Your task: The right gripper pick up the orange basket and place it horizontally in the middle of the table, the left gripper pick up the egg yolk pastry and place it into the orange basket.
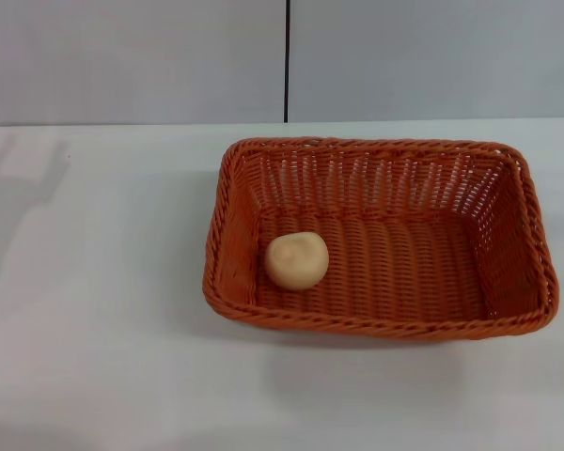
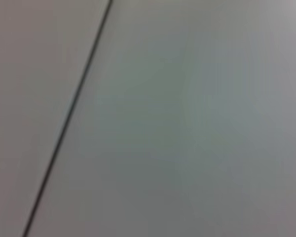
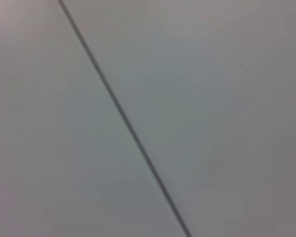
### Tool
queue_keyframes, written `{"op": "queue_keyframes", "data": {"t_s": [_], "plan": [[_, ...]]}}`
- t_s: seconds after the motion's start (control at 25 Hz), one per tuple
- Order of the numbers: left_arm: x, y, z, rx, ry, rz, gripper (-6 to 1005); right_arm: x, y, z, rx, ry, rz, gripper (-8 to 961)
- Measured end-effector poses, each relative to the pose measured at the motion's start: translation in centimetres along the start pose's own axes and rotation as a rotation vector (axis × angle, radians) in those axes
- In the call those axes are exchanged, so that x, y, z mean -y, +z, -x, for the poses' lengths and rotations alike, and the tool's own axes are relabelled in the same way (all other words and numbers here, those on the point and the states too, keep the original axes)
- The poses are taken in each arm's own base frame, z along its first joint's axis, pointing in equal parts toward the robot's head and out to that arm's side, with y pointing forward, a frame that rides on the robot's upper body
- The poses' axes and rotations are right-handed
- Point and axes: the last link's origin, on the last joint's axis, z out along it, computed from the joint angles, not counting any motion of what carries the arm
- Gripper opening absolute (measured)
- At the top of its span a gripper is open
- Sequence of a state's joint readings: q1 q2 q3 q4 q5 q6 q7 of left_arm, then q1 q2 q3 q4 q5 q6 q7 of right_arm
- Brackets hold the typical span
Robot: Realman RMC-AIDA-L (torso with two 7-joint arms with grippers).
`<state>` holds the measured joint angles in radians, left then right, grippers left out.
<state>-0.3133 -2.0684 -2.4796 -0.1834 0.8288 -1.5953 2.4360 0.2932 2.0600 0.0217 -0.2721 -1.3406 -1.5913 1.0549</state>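
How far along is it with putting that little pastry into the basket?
It looks finished. The orange basket lies lengthwise across the white table, and the egg yolk pastry rests inside it, near its left end. Neither gripper appears in any view, so nothing is in hand, and nothing seems left to do.

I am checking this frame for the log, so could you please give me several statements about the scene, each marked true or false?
1. The small round pale tan egg yolk pastry lies inside the rectangular orange woven wicker basket. True.
2. The pastry sits against the basket's right wall. False: it lies in the left part.
3. The basket stands on the plain white table. True.
4. A gripper holds the basket's rim. False: no gripper appears in any view.
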Motion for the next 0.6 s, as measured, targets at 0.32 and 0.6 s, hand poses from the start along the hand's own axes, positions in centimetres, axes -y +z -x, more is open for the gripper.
{"op": "queue_keyframes", "data": {"t_s": [0.32, 0.6], "plan": [[0.1, 0.0, 0.3, 0.000, 0.001, -0.025, 781, 0.6, -1.1, 0.3, 0.031, -0.006, -0.055, 470], [0.1, 0.0, 0.1, -0.016, 0.001, -0.031, 781, 1.1, -1.5, 0.9, 0.080, -0.007, -0.100, 470]]}}
